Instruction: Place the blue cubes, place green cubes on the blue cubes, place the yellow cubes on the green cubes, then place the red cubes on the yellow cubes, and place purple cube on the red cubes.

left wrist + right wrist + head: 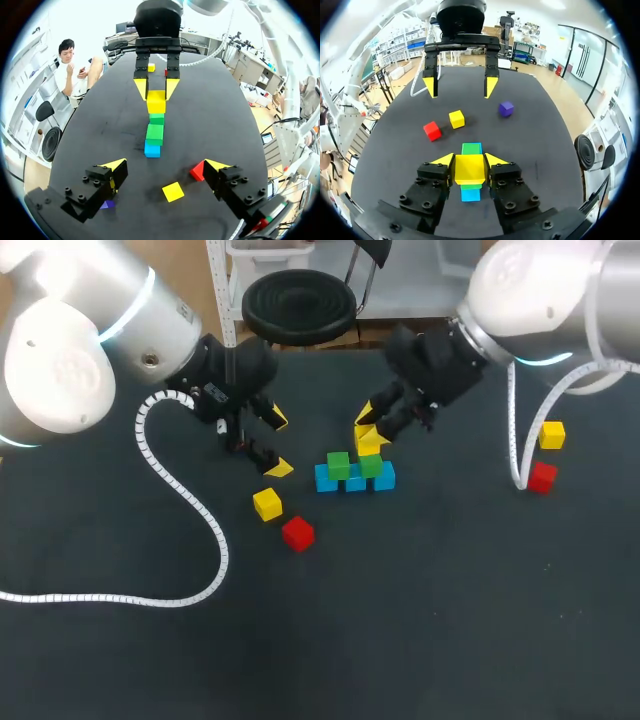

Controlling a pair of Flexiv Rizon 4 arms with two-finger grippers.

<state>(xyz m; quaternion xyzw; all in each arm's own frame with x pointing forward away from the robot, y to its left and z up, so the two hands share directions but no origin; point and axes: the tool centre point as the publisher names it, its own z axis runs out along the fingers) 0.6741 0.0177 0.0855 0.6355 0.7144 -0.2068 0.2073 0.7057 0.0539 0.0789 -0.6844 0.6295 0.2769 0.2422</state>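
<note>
Yellow cubes (267,503): three; right tool (470,161) clamps one yellow cube (469,171); left tool (165,165) gapes.

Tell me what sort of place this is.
Likely a robot lab workbench: a dark table, the right hand holding a yellow cube over green cubes on blue cubes, the left hand open nearby.

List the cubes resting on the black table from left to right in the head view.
Small yellow cube → small red cube → row of blue cubes bearing green cubes → far-right red cube and far-right yellow cube, which overlap sideways. Left out: the held yellow cube in the right gripper, above the row.
</note>
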